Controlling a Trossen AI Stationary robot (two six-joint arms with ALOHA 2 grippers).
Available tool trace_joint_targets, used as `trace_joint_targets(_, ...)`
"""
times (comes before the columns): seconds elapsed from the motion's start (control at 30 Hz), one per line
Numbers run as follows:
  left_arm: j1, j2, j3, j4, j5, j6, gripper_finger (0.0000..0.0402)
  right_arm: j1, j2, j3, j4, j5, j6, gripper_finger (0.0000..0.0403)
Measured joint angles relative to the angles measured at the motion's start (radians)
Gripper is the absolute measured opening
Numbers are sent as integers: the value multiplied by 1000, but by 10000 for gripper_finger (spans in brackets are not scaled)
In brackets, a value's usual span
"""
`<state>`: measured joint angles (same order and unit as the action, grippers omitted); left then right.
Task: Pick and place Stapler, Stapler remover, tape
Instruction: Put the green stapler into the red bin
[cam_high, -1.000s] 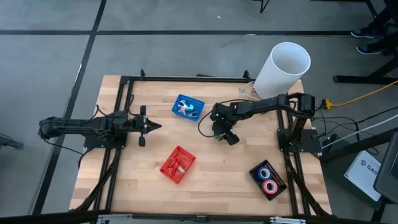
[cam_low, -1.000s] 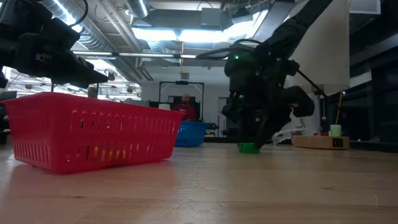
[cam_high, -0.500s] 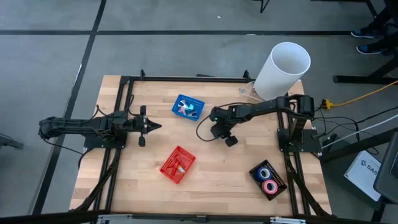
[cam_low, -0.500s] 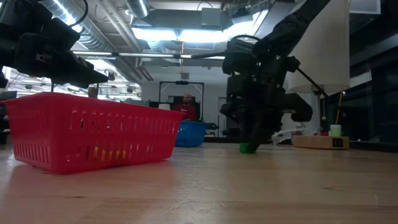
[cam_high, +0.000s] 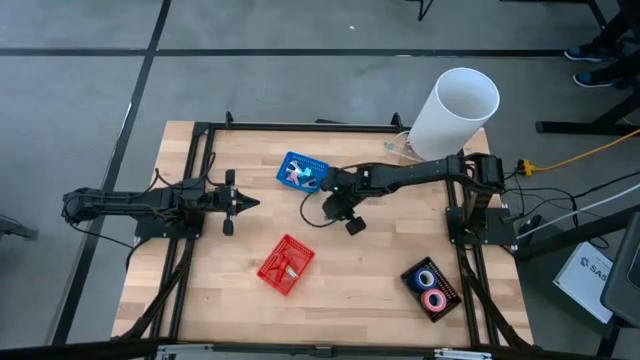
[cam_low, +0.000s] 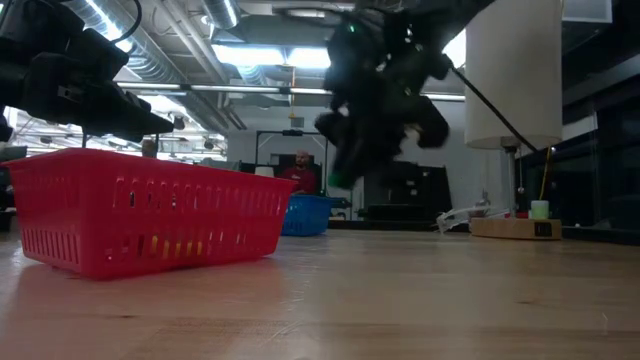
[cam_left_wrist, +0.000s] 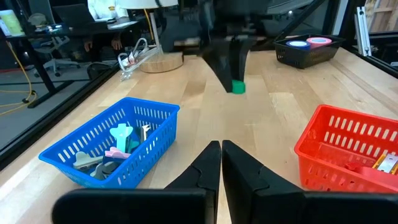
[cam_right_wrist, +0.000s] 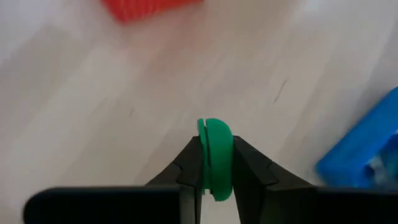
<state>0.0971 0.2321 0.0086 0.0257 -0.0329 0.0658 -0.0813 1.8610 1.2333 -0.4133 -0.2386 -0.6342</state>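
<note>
My right gripper (cam_high: 335, 208) hangs over the middle of the table, just beside the blue basket (cam_high: 302, 172), shut on a small green piece (cam_right_wrist: 214, 155). That piece also shows in the left wrist view (cam_left_wrist: 238, 87) and, high above the tabletop, in the low view (cam_low: 340, 180). Blue and pink tape rolls lie in a black tray (cam_high: 432, 288) near the table's right near corner. No silvery-grey stapler remover shows plainly. My left gripper (cam_high: 250, 203) waits shut at the table's left side, its fingers (cam_left_wrist: 208, 163) pointing toward the middle. My right gripper pinches the small green piece (cam_right_wrist: 216, 134) between its two fingers (cam_right_wrist: 186, 163), which come at it from above. The piece stands on edge between the fingertips and pokes out past them. It is lifted clear of the table.
The blue basket (cam_left_wrist: 112, 152) holds small teal, pink and grey pieces. A red basket (cam_high: 286, 264) sits nearer the near edge. A tall white cylinder (cam_high: 455, 110) stands at the far right corner. Bare wood lies between the baskets and the black tray.
My right gripper has risen from the tabletop and moved toward the table's left, closer to the blue basket. The green piece, on the wood a second ago, is now lifted clear between its fingers.
</note>
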Motion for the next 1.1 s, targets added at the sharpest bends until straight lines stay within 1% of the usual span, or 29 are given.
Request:
trace_joint_targets(0.27, 0, 0, 0, 0, 0, 0, 10, 18, -1, 137, 25, -8, 13, 54)
trace_joint_targets(0.47, 0, 0, 0, 0, 0, 0, 11, 69, -2, 205, 90, -8, 122, 54)
trace_joint_targets(0.7, 0, 0, 0, 0, 0, 0, 10, 139, 3, 226, 209, 11, 313, 54)
trace_joint_targets(0.8, 0, 0, 0, 0, 0, 0, 13, 172, 27, 227, 246, 13, 430, 54)
trace_joint_targets(0.83, 0, 0, 0, 0, 0, 0, 12, 183, 37, 227, 250, 17, 473, 54)
trace_joint_targets(1.0, 0, 0, 0, -1, 0, 0, 8, 220, 122, 228, 385, 57, 649, 54)
trace_joint_targets(1.1, 0, 0, 0, 0, 0, 0, 10, 230, 174, 262, 389, 67, 718, 54)
